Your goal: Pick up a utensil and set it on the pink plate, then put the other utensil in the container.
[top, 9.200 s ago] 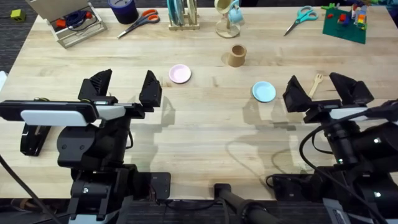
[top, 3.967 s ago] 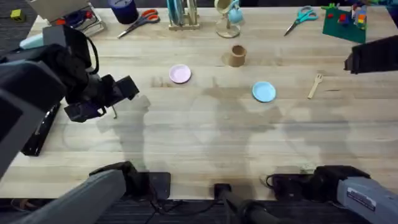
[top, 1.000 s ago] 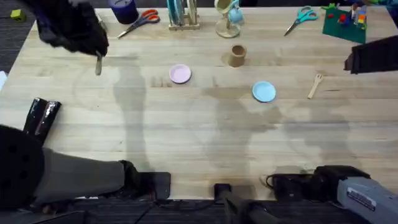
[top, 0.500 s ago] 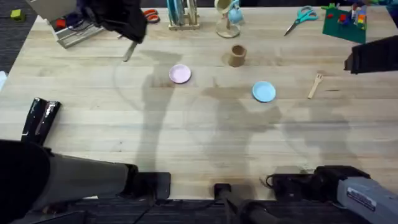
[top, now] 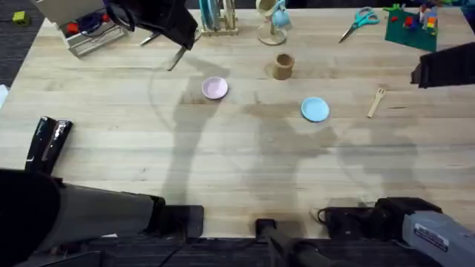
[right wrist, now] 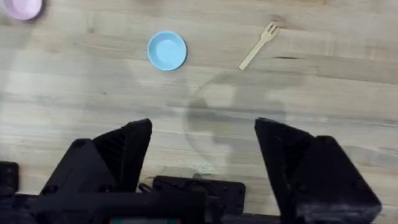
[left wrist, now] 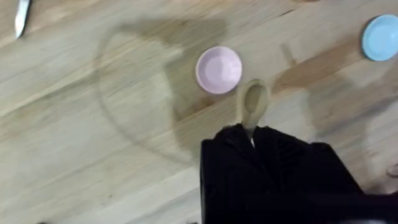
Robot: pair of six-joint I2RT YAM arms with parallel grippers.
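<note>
My left gripper (top: 177, 35) is raised over the far left of the table, shut on the handle of the pale wooden utensil (top: 177, 58). In the left wrist view the utensil's rounded end (left wrist: 254, 101) sticks out past the gripper (left wrist: 250, 129), just short of the pink plate (left wrist: 219, 70). The pink plate (top: 214, 88) lies bare, right of the hanging utensil. The fork (top: 377, 101) lies flat at the right, also seen as the fork (right wrist: 258, 46). The tan container (top: 282, 65) stands upright at the far middle. My right gripper (right wrist: 202, 162) hangs high and open, holding nothing.
A light blue plate (top: 315, 109) lies between the pink plate and the fork. Along the far edge stand a rack (top: 217, 16), a mug stand (top: 272, 21), two pairs of scissors (top: 360, 21) and a toy brick plate (top: 412, 24). A black object (top: 47, 142) lies at the left.
My left gripper has carried the utensil to the right along the far side, closer to the pink plate. The fork, plates and container have not moved.
</note>
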